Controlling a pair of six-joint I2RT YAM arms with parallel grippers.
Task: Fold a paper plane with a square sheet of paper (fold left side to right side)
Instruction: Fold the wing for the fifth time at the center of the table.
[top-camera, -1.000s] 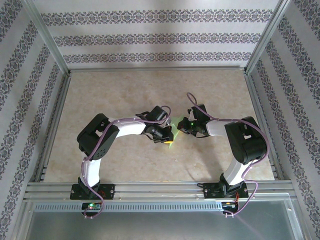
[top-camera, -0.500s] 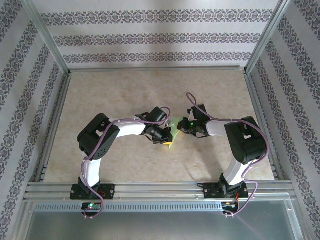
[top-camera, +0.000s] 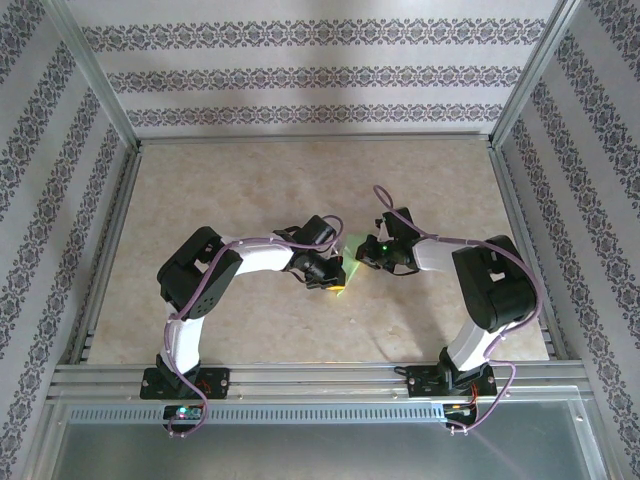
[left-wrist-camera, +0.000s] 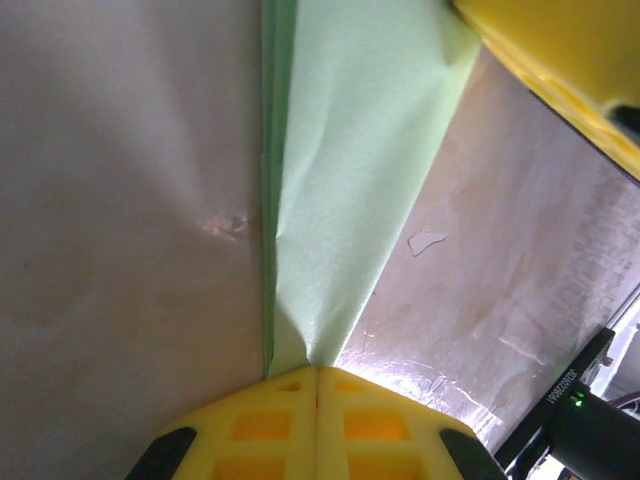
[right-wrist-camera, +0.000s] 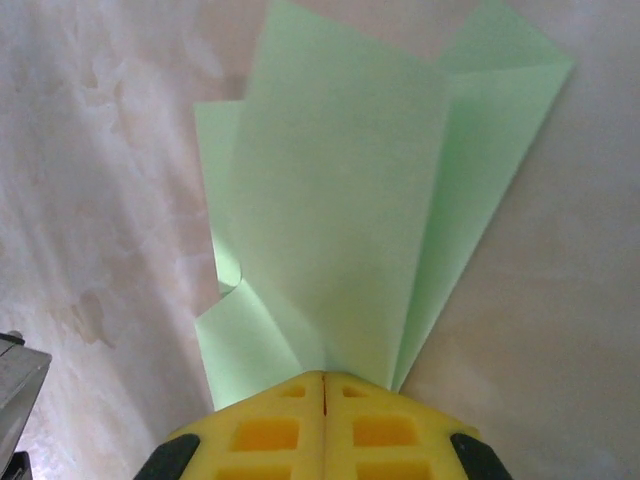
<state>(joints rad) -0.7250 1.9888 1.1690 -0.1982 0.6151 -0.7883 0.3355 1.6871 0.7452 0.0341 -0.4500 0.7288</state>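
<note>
**Marbled table (top-camera: 200, 190), plane half-folded**

Green paper (right-wrist-camera: 350, 200) sits near the table's middle. Left fingers (left-wrist-camera: 270, 425) and right fingers (right-wrist-camera: 270, 430) are both pinched shut on it from opposite ends, I'd guess to hold the layers lined up for the crease.

Green paper (top-camera: 351, 243), seen from above: a mostly covered sliver, shape too small to tell.
Paper's pinched ends: hidden inside the left gripper (left-wrist-camera: 317, 372) and the right gripper (right-wrist-camera: 324, 377).
Paper's far end, left wrist view: cut off by the top edge.
</note>
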